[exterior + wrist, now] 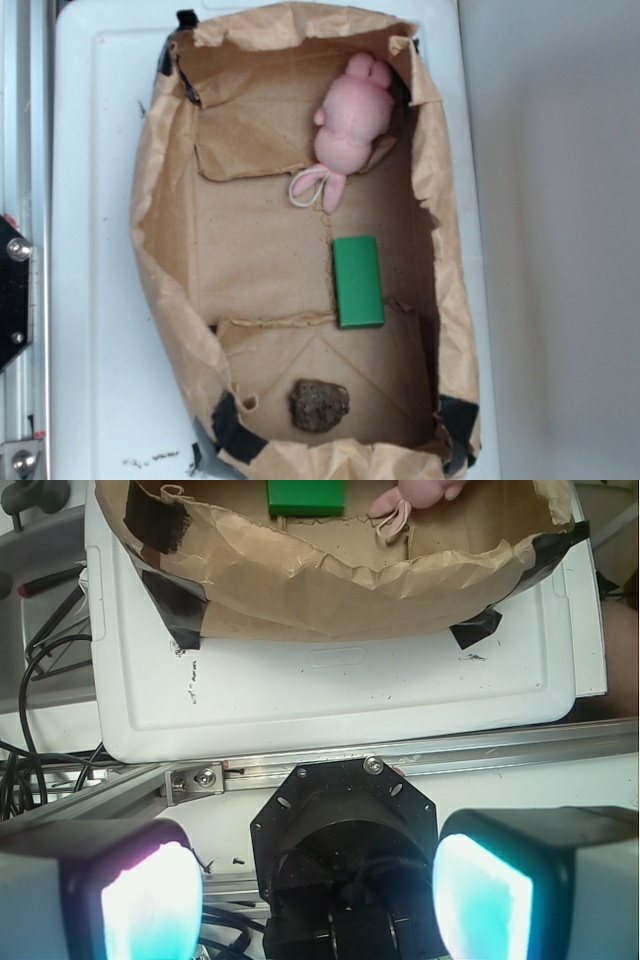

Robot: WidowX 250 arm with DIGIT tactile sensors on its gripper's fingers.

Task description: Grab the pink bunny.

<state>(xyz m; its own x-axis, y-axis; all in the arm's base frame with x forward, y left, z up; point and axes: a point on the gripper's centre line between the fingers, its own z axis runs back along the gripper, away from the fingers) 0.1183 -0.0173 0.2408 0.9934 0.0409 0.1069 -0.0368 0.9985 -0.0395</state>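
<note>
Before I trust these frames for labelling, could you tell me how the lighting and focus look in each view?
Exterior view: soft, even light, mildly blurred; the pink bunny and green block stay readable, with shadow along the paper liner's walls. Wrist view: the fingers sit close, out of focus, glowing cyan; the white tray looks bright but sharp.

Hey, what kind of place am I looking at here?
Likely a robotics lab bench: a paper-lined tray holding a pink bunny and green block, aluminium framing, loose cables, gripper open.
</note>
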